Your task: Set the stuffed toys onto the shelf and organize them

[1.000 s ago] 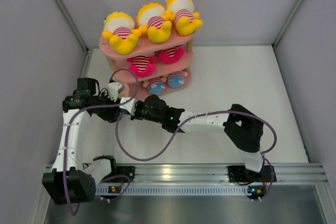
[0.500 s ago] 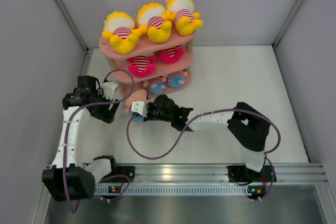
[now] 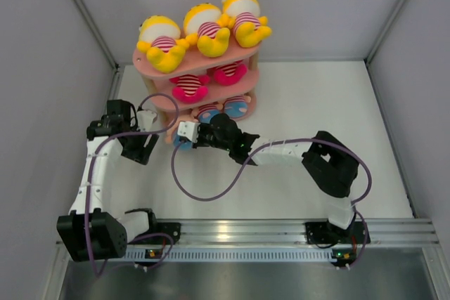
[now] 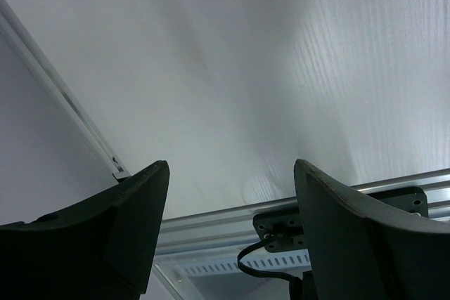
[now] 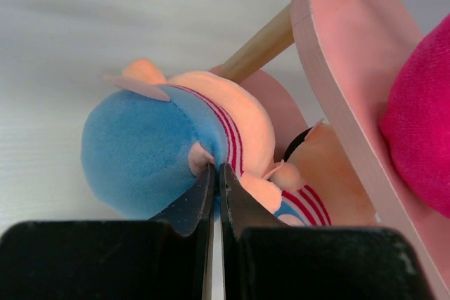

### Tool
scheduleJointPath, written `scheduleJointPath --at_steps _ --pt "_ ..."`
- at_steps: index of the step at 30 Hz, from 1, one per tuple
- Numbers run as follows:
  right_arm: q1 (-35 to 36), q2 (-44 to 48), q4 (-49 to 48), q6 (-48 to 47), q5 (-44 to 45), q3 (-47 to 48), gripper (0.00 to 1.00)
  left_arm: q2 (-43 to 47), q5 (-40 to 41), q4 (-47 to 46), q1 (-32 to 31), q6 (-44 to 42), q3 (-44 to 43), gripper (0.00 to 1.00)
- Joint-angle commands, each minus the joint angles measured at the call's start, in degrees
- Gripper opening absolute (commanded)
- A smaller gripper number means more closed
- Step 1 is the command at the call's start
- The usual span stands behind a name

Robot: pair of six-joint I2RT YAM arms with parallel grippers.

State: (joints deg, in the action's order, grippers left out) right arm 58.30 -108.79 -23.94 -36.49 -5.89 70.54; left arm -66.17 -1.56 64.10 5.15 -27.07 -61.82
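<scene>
The right arm (image 3: 281,152) is reaching across the white bench (image 3: 316,103) toward the foot of the pink shelf (image 3: 143,63), and the right jaws are pinching tight on the seam of a peach-headed doll (image 5: 140,166), right where its blue bottom is meeting the striped shirt. That doll is lying on its side at the left edge of the lowest board, just beside a wooden post (image 5: 261,48); whether it is resting on the board or on the bench I cannot tell. Two more blue-bottomed dolls (image 3: 209,114) are lying on the lowest tier, and three yellow dolls (image 3: 204,27) are sitting in a row on the top board. The left arm (image 3: 95,166) is hanging off to the left of the shelf, the left jaws standing wide and gripping nothing.
</scene>
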Motion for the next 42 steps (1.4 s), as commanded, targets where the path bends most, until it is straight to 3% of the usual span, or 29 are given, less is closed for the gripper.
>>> scheduleJointPath --at_steps 1,12,19,27,42 --pt "-0.6 -1.1 -6.4 -1.0 1.6 0.6 0.00 -0.4 0.2 -0.7 -0.2 0.5 -0.9 0.77" --pt "2.3 5.3 -10.2 -3.7 2.3 -0.7 0.00 -0.3 -0.5 -0.6 -0.2 0.6 -1.0 0.77" --pt "2.2 2.1 -9.4 -6.0 4.0 1.9 0.00 0.2 -0.2 -0.6 -0.2 0.4 -1.1 0.77" --pt "1.8 -5.5 -5.7 -16.1 8.4 7.0 0.00 0.6 -0.4 -0.6 -0.1 0.0 -0.8 0.78" --pt "-0.8 -10.6 -4.3 -12.9 6.4 8.3 0.00 0.9 -1.5 -0.6 -0.1 -0.1 0.3 0.78"
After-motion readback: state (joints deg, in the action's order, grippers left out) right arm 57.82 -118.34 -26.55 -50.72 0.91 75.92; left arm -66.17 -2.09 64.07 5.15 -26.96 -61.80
